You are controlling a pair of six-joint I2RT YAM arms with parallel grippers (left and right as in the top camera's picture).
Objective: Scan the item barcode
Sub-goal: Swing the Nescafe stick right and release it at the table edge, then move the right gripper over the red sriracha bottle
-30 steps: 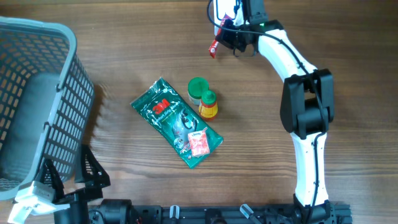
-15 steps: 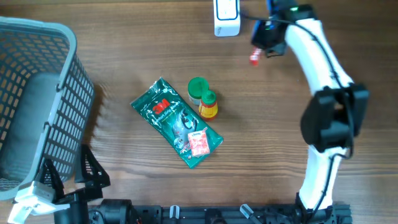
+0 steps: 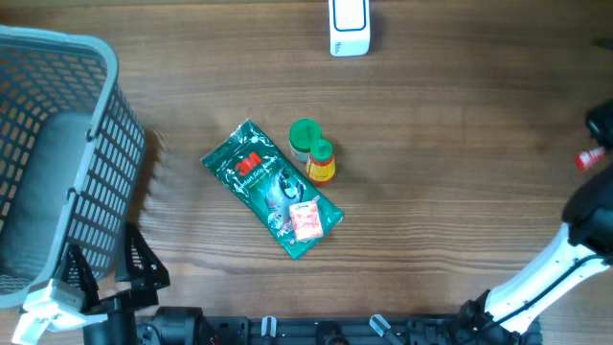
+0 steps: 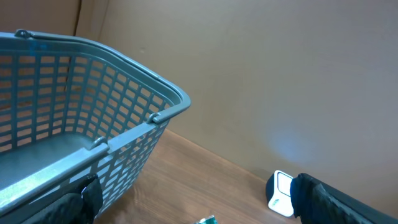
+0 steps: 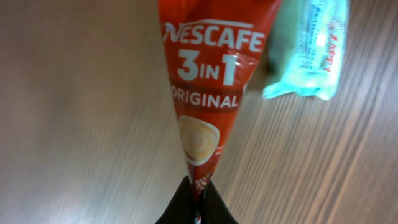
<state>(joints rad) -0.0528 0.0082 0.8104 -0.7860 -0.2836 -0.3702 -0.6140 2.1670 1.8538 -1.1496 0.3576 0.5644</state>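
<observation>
One item is in hand: a red Nescafe 3-in-1 foil sachet [image 5: 202, 93], pinched by its sealed end in the right end effector [image 5: 196, 208], which is clenched tight on it. In the overhead view it hangs at the right edge of the wooden table [image 3: 431, 211], well apart from the white box-shaped barcode scanner [image 3: 349, 29] at the far centre. The left end effector [image 4: 196, 202] is released, fingers spread wide and holding nothing, parked near the grey plastic mesh basket [image 3: 105, 115] on the left.

Step in hand looks like setting the sachet down away from the scanner. To do it well:
- keep the pinch firm on the seal, since the thin foil can swing
- lay it down flat, not creased

Hard to make out:
- no barcode shows; only the front print faces the wrist camera, so the code is probably on the back
- the right arm is mostly cut off at the overhead's right edge
- the scanner is clipped by the far edge
- a pale turquoise plastic wrapper [image 5: 308, 50] lies beyond the sachet, its text too blurred to read
</observation>
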